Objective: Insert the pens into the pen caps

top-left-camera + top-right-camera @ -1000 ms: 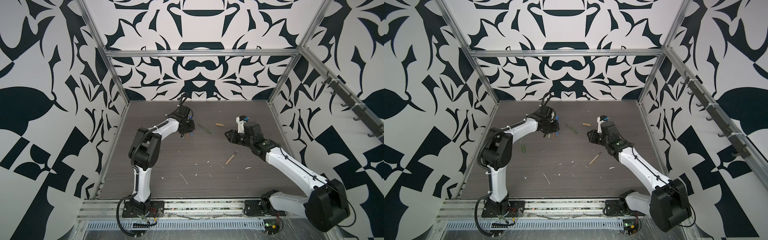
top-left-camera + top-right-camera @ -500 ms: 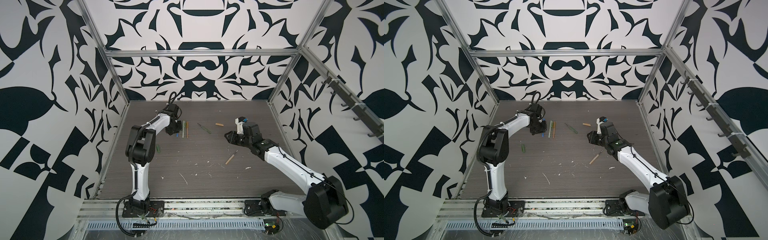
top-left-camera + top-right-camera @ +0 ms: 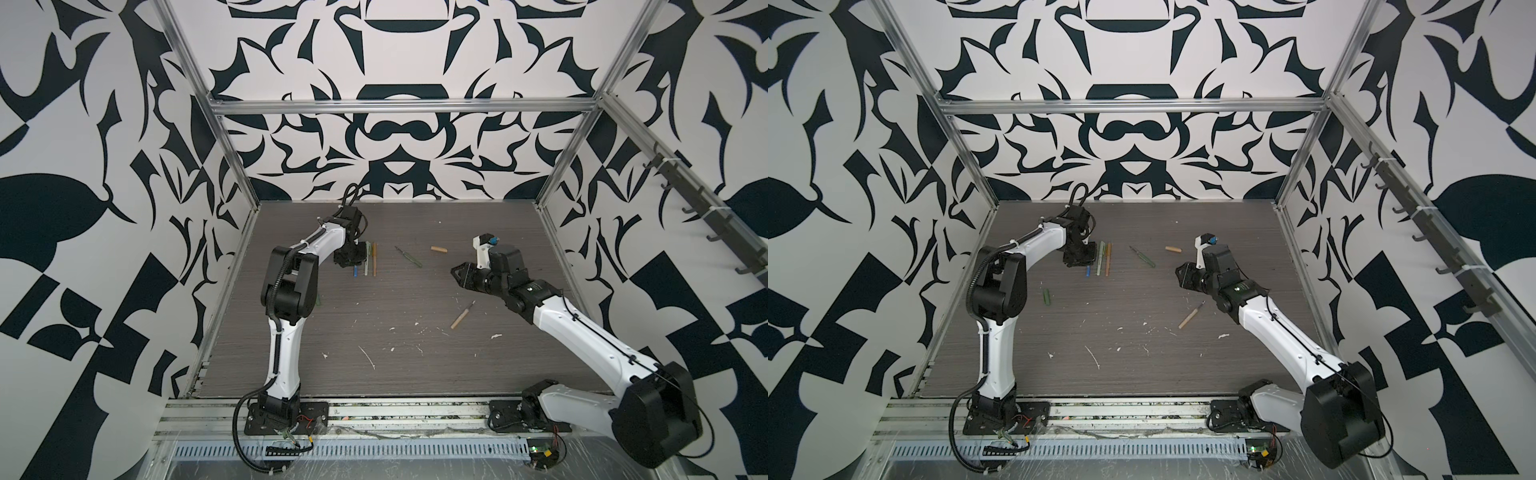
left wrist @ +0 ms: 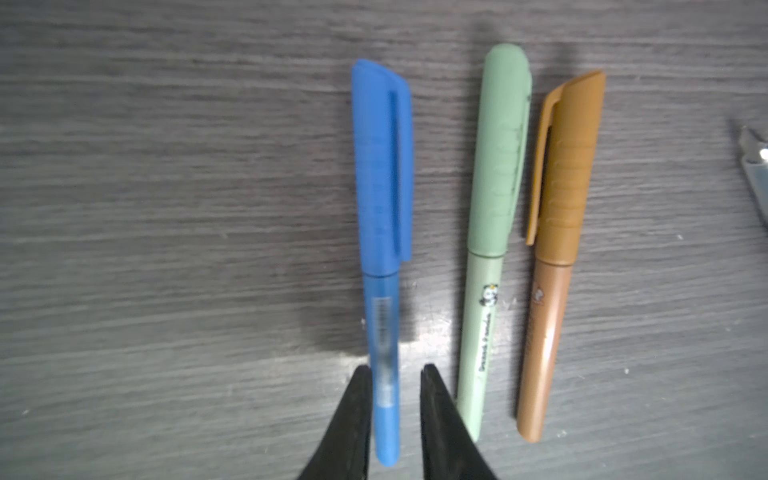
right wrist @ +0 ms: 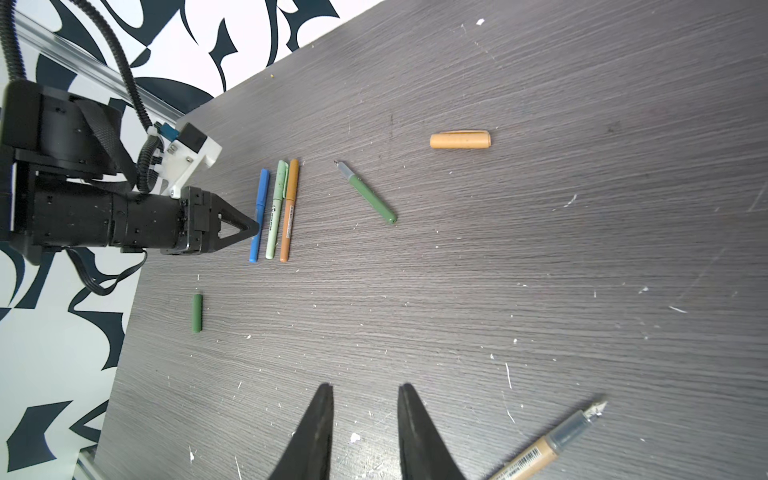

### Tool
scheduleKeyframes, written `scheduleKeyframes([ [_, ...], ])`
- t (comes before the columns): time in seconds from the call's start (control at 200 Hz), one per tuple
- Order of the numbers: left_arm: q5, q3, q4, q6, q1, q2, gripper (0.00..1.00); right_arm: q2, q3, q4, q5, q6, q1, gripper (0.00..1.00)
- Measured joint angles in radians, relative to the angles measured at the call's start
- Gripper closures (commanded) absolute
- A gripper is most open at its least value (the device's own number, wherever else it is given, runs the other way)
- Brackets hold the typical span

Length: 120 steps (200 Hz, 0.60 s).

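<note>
Three capped pens lie side by side: blue (image 4: 382, 249), pale green (image 4: 490, 249) and ochre-brown (image 4: 552, 249). My left gripper (image 4: 395, 368) straddles the blue pen's barrel, jaws slightly open with a gap on one side. A dark green pen (image 3: 409, 257) lies uncapped mid-table, and a tan pen cap (image 3: 439, 249) lies just beyond it. The uncapped tan pen (image 5: 548, 442) lies close beside my right gripper (image 5: 365, 386), which hovers open and empty. A dark green pen cap (image 3: 1046, 297) lies near the left arm's elbow.
White flecks and scratches (image 3: 368, 357) dot the front half of the grey table (image 3: 415, 374). Patterned walls with metal rails (image 3: 232, 174) close in the left, back and right sides. The left arm's elbow (image 3: 291, 282) stands over the table's left edge.
The left gripper has shifted left along the row of pens and its jaws have parted slightly around the blue pen. The right arm has barely moved.
</note>
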Motion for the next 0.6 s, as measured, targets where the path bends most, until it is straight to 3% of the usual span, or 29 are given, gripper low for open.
scheduleKeyframes([
  [0.205,0.011,0.002,-0.013,0.011,0.000,0.000,0.74,-0.016,0.005,-0.061,0.031,-0.010,0.000,0.70],
  [0.32,0.021,-0.024,-0.010,0.011,0.000,-0.035,0.69,-0.003,0.037,-0.160,0.092,-0.011,0.000,0.71],
  [0.445,0.027,-0.123,0.012,0.005,0.000,-0.193,0.62,0.049,0.077,-0.250,0.156,-0.008,0.000,0.71],
  [0.6,0.045,-0.295,0.122,-0.022,-0.006,-0.491,0.56,0.110,0.079,-0.320,0.198,0.016,0.000,0.71],
])
